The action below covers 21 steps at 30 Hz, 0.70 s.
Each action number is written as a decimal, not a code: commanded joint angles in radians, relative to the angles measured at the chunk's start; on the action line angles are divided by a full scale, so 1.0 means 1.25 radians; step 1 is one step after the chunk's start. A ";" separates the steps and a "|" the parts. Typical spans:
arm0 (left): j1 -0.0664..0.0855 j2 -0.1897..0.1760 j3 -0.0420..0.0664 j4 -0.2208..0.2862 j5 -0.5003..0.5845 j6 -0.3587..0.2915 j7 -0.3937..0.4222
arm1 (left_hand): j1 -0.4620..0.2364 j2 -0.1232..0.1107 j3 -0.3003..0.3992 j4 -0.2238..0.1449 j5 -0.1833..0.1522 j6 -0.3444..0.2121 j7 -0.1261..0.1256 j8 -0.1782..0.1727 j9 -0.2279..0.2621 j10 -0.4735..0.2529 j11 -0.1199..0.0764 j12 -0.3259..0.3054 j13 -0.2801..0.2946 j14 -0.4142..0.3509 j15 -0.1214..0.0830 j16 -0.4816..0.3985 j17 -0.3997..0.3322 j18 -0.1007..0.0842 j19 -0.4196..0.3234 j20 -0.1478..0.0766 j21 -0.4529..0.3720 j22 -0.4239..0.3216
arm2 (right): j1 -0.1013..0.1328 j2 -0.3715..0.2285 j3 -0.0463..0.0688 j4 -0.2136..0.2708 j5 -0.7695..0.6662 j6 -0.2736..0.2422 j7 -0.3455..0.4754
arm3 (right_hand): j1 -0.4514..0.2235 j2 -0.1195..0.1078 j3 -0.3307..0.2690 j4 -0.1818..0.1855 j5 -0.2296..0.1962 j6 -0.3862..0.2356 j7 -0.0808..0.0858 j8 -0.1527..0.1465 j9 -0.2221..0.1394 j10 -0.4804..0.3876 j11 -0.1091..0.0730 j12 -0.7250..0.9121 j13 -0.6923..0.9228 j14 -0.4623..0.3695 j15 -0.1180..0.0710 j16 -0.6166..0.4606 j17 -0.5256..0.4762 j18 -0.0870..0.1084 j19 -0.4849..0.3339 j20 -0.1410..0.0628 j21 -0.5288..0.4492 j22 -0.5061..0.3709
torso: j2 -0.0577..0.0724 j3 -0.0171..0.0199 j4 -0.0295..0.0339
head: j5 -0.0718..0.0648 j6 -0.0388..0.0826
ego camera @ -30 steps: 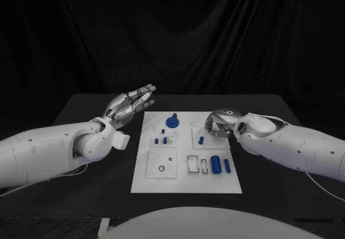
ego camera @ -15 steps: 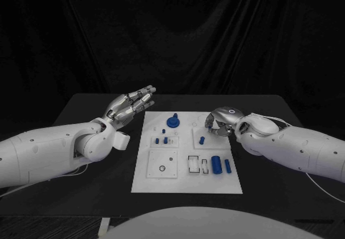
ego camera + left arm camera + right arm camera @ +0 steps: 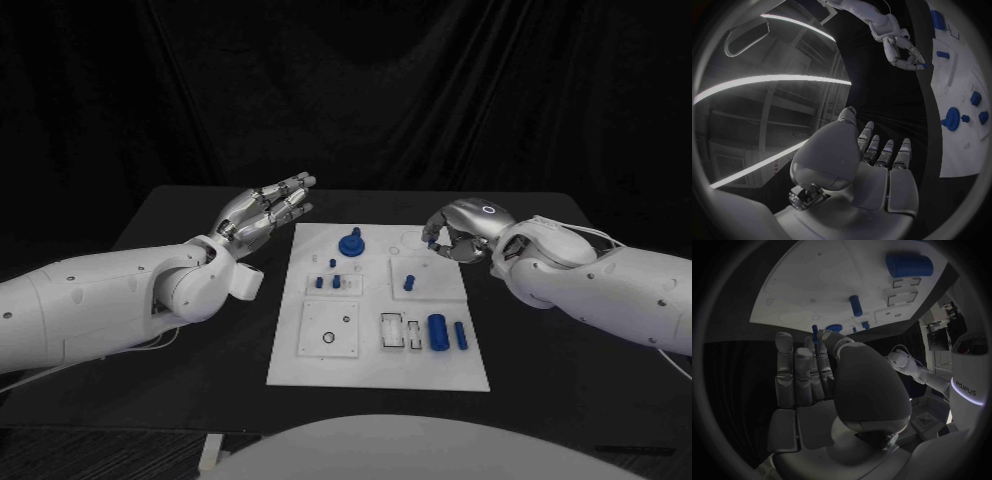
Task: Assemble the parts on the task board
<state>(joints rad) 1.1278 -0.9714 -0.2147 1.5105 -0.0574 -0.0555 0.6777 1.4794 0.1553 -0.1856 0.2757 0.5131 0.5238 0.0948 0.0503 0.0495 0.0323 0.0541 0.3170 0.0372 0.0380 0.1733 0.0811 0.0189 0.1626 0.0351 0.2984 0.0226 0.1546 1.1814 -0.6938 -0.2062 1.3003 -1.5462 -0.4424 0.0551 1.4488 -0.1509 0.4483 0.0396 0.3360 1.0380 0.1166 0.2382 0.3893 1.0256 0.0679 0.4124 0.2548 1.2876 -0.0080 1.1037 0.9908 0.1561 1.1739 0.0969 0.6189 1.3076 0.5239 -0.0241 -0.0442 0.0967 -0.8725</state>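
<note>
The white task board point(image 3: 378, 368) lies mid-table. On it stand a blue knob point(image 3: 349, 243), several small blue pegs point(image 3: 329, 281) and a single peg point(image 3: 410, 282). A thick blue cylinder point(image 3: 437, 331) and a thin blue rod point(image 3: 460, 335) lie at its near right. My right hand point(image 3: 462, 228) hovers off the board's far right corner, pinching a small blue pin point(image 3: 815, 333) between thumb and fingertip. The left wrist view also shows that pin point(image 3: 922, 65). My left hand point(image 3: 267, 211) is raised left of the board, fingers spread, holding nothing.
The black table point(image 3: 173, 225) runs around the board on all sides. One white square plate point(image 3: 326, 329) with holes sits on the board's near half. My left forearm point(image 3: 116, 300) lies over the table's left side.
My right hand has lifted a little higher and shifted slightly sideways, fingers closed on the small pin. The left hand has barely moved.
</note>
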 commanded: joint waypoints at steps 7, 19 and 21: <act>-0.002 0.003 0.001 -0.003 0.005 -0.006 0.055 | 0.008 -0.003 -0.004 -0.001 0.002 0.004 0.003 0.004 0.001 0.001 0.008 0.010 0.001 -0.006 -0.001 0.000 0.000 -0.005 -0.002 -0.007 -0.002 -0.022 | 0.018 -0.042 0.000 0.157 -0.061 -0.028 -0.040 | 0.005 -0.007 -0.002 -0.005 0.004 0.000 0.006 -0.006 0.001 0.005 0.001 -0.007 -0.003 -0.004 0.003 -0.002 -0.001 0.002 -0.004 0.000 0.003 0.044 | 0.000 -0.0001 -0.0003 | 0.002 0.000; -0.010 0.004 0.001 -0.009 0.005 -0.011 0.056 | 0.010 -0.004 -0.007 0.002 0.002 0.006 0.005 0.005 0.001 0.001 0.010 0.011 0.001 -0.009 -0.009 -0.004 -0.001 -0.003 -0.004 -0.011 -0.004 -0.026 | -0.030 -0.005 0.000 0.232 -0.098 0.001 -0.051 | 0.004 -0.009 0.000 -0.005 0.001 -0.010 0.009 -0.016 0.000 0.011 0.002 -0.012 -0.007 -0.005 0.004 -0.004 -0.005 0.002 -0.009 0.001 0.004 0.043 | 0.001 0.0000 -0.0006 | 0.016 0.000; -0.012 0.004 0.001 -0.010 0.005 -0.010 0.055 | 0.010 -0.004 -0.007 0.002 0.002 0.006 0.005 0.005 0.001 0.001 0.010 0.011 0.001 -0.009 -0.009 -0.004 -0.001 -0.003 -0.004 -0.011 -0.004 -0.026 | -0.040 0.008 0.000 0.225 -0.100 0.006 -0.050 | 0.004 -0.009 0.000 -0.005 0.001 -0.010 0.009 -0.016 0.000 0.011 0.002 -0.012 -0.007 -0.005 0.004 -0.004 -0.005 0.002 -0.009 0.001 0.004 0.043 | 0.001 0.0001 -0.0007 | 0.018 0.000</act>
<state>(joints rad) 1.1146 -0.9684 -0.2145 1.4977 -0.0572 -0.0648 0.6779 1.4830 0.1517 -0.1886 0.2787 0.5130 0.5273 0.0983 0.0503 0.0505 0.0321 0.0610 0.3253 0.0370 0.0289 0.1642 0.0811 0.0187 0.1625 0.0276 0.2909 0.0226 0.1210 1.1376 -0.6878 -0.2069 1.5852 -1.6393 -0.4507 0.0177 1.4527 -0.1554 0.4455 0.0370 0.3404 1.0304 0.1242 0.2214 0.3892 1.0327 0.0677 0.4014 0.2461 1.2851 -0.0055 1.1037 0.9857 0.1561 1.1703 0.1004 0.6229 1.3074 0.5246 -0.0244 -0.0448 0.1173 -0.8725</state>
